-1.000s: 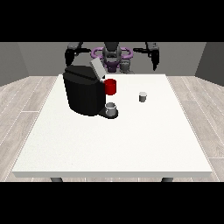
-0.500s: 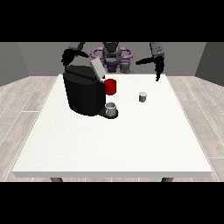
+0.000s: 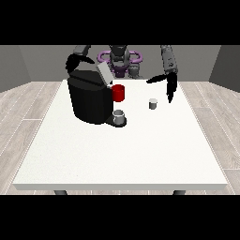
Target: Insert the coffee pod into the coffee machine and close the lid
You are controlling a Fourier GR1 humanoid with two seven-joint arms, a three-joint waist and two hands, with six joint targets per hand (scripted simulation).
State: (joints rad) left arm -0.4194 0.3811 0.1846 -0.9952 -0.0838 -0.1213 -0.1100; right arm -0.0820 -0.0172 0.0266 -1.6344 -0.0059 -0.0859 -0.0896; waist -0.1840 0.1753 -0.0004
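I see gray walls across the top of the frame and a pale wood-plank floor (image 3: 28, 101) showing at both sides. The big white table (image 3: 122, 150) fills the middle and lower part of the frame. On its upper left part stands the black coffee machine (image 3: 89, 98), its gray lid (image 3: 104, 73) tilted up and open, a red part (image 3: 118, 93) at its front and a small gray cup (image 3: 119, 115) on the drip tray below. The hand at the view's right (image 3: 169, 85) hangs above the table in the upper right, fingers straight and pointing down, thumb stretched toward the left, holding nothing. Just beside it, lower and to the left, the small gray coffee pod (image 3: 153, 103) stands on the table. The hand at the view's left (image 3: 73, 62) sits behind the machine's top; I cannot tell how its fingers lie.
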